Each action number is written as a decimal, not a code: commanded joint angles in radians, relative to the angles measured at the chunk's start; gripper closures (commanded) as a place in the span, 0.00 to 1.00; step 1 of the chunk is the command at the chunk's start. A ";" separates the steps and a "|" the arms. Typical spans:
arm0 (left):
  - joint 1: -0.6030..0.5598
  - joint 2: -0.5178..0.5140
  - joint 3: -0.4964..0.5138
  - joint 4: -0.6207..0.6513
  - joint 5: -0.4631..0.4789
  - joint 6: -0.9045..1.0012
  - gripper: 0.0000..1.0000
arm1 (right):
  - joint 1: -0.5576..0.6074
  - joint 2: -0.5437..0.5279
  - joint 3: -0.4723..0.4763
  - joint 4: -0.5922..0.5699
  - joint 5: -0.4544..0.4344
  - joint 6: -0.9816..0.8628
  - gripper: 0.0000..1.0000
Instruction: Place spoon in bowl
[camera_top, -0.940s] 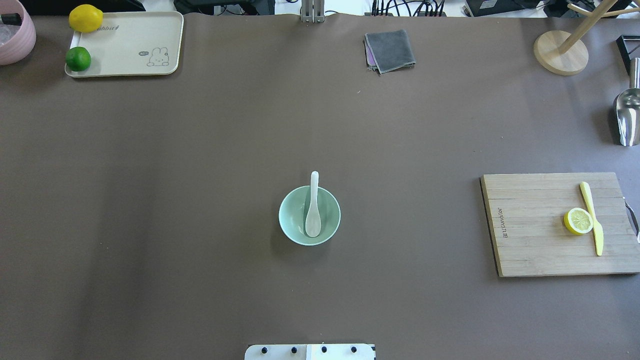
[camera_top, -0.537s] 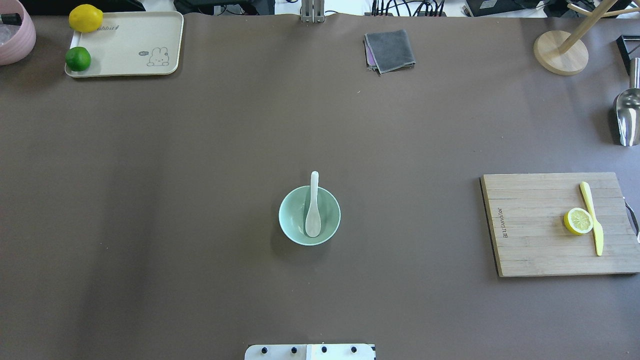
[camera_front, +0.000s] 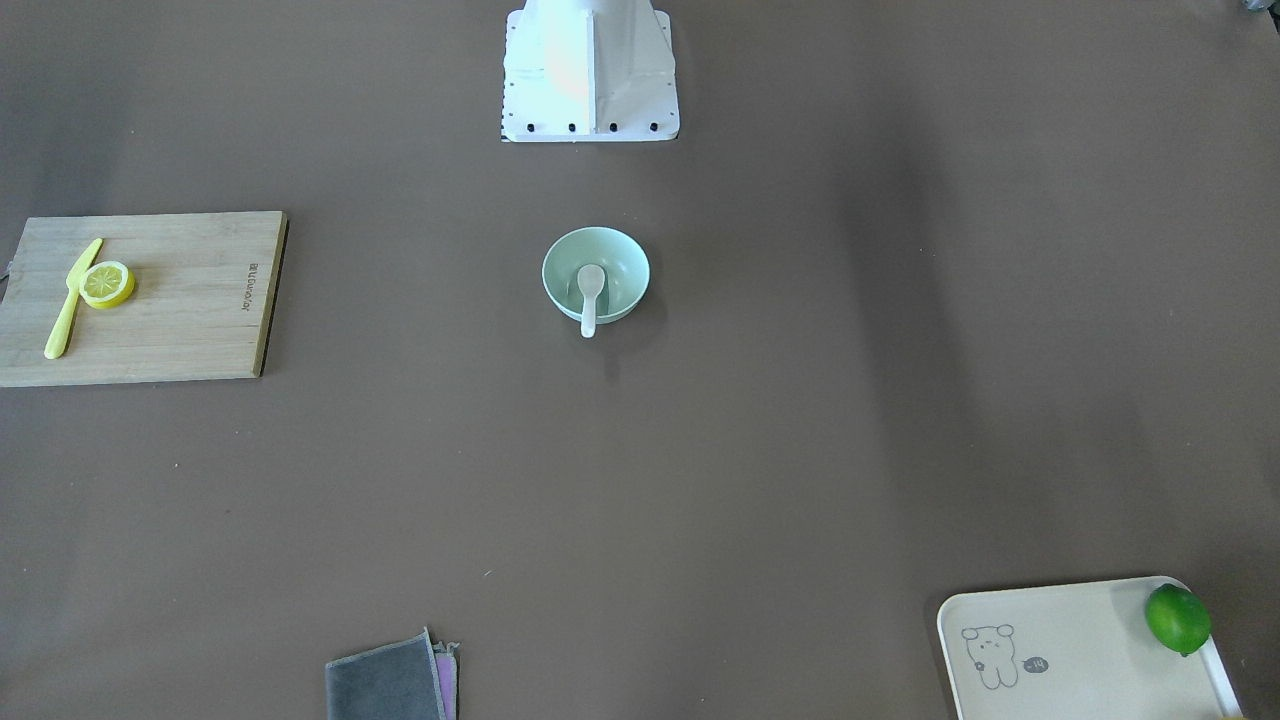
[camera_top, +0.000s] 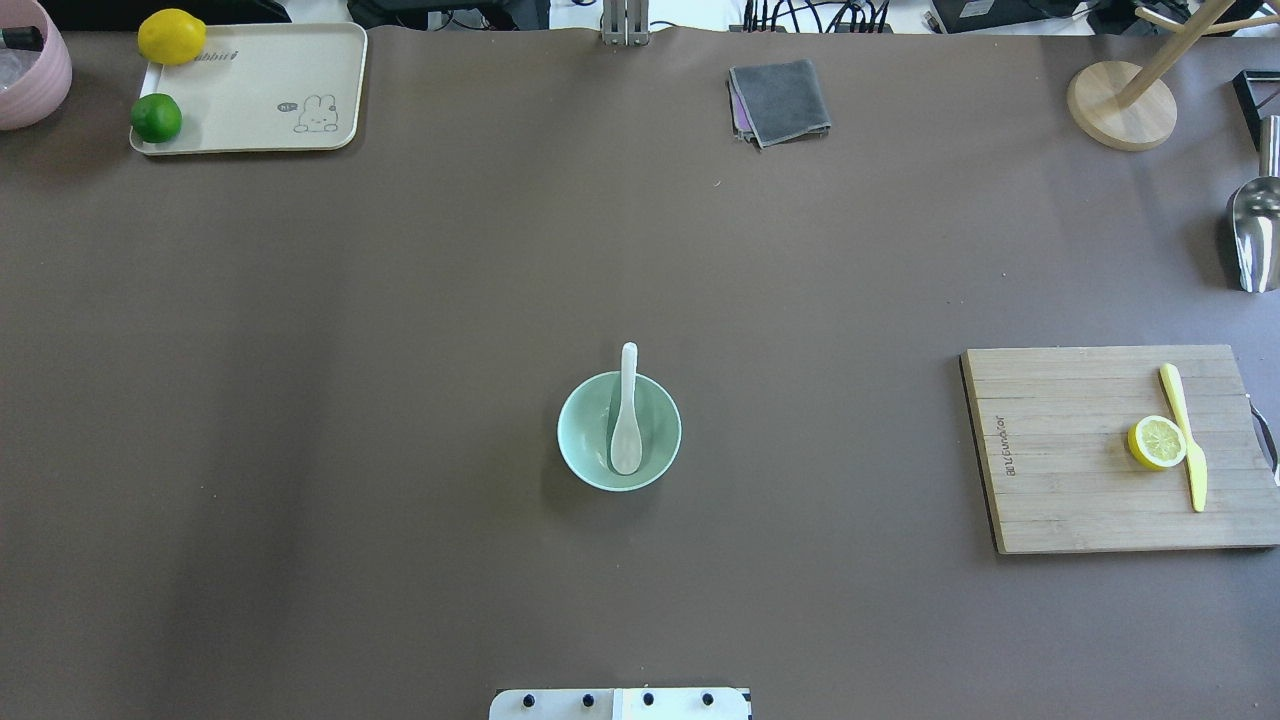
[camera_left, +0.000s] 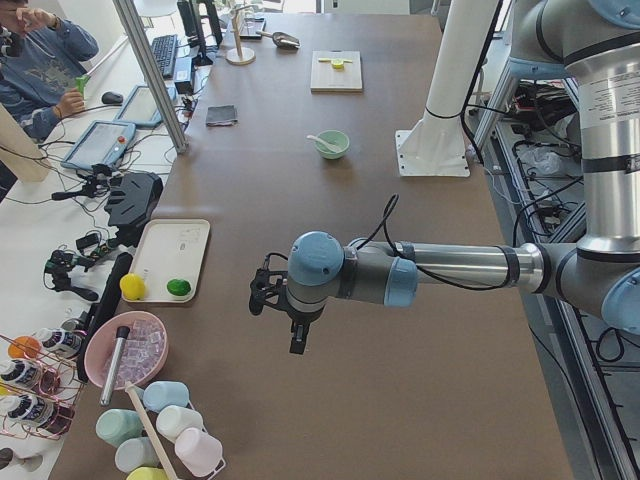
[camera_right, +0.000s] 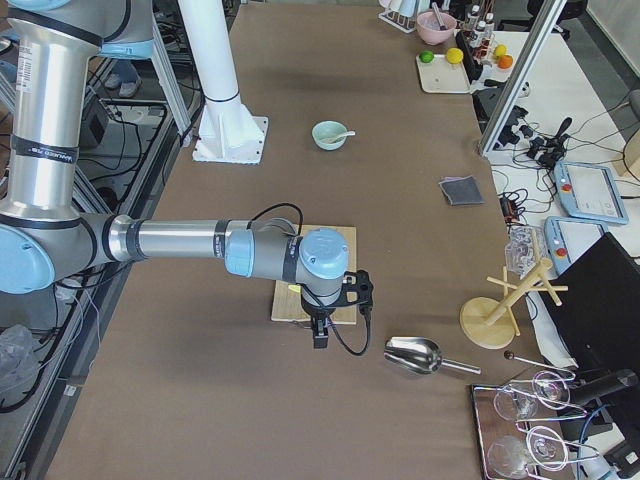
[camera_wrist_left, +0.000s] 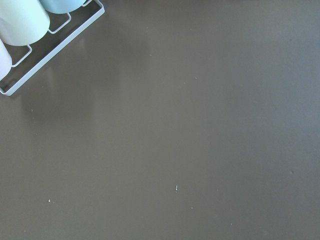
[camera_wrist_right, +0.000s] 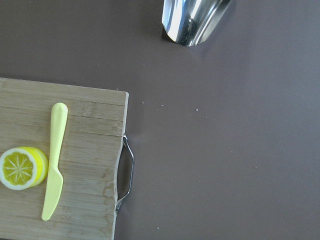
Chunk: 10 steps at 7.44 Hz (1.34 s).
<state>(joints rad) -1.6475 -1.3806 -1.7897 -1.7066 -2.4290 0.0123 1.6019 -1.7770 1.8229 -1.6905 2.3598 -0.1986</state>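
Observation:
The white spoon (camera_top: 626, 425) lies in the mint-green bowl (camera_top: 573, 440) at the table's middle, scoop down inside and handle resting over the far rim. Both also show in the front-facing view, spoon (camera_front: 589, 292) in bowl (camera_front: 622, 262). Neither gripper shows in the overhead or front-facing view. My left gripper (camera_left: 297, 342) hangs over the table's left end, far from the bowl (camera_left: 335, 148). My right gripper (camera_right: 319, 338) hangs near the cutting board, far from the bowl (camera_right: 325, 138). I cannot tell whether either is open or shut.
A wooden cutting board (camera_top: 1070, 470) with a lemon half (camera_top: 1157, 442) and yellow knife (camera_top: 1186, 445) lies at right. A cream tray (camera_top: 250, 95) with lime and lemon is far left. A grey cloth (camera_top: 781, 100), metal scoop (camera_top: 1256, 235) and wooden stand (camera_top: 1120, 105) sit along the far side.

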 joint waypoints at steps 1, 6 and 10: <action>0.000 0.005 0.016 -0.015 0.001 -0.003 0.02 | 0.004 0.001 0.003 0.000 0.001 0.001 0.00; -0.002 0.037 0.006 -0.016 -0.001 -0.005 0.02 | 0.006 -0.001 0.009 0.008 -0.001 -0.004 0.00; -0.002 0.037 0.006 -0.016 0.001 -0.005 0.03 | 0.006 -0.005 0.001 0.008 -0.001 -0.008 0.00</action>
<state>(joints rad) -1.6495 -1.3443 -1.7843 -1.7227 -2.4284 0.0077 1.6076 -1.7818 1.8299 -1.6822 2.3599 -0.2073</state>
